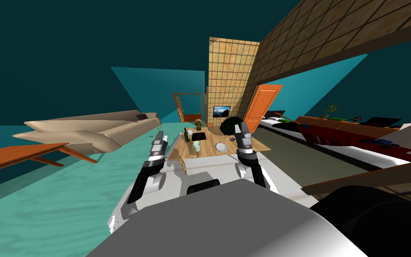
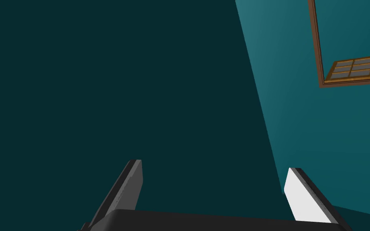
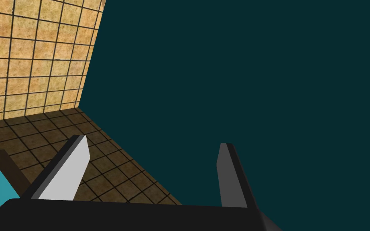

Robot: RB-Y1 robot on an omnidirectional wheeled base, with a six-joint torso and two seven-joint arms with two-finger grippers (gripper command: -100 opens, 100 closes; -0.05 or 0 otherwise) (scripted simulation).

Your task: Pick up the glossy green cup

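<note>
A small pale green cup (image 1: 196, 146) stands upright on the light wooden table (image 1: 209, 153) straight ahead of me, near its front edge. My left gripper (image 1: 160, 133) is raised to the left of the table, short of the cup and apart from it. The right gripper (image 1: 240, 126) is raised over the table's right side, to the right of the cup. In the left wrist view the left gripper (image 2: 216, 166) is open with nothing between its fingers. The right gripper (image 3: 152, 140) in its own wrist view is open too.
On the table also stand a dark green bottle (image 1: 187, 135), a white plate (image 1: 221, 147), a black flat item (image 1: 199, 134) and a golden ornament (image 1: 198, 123). A dark bush (image 1: 231, 125) sits behind. A beige sofa (image 1: 93, 131) lies left, a long counter (image 1: 347, 134) right.
</note>
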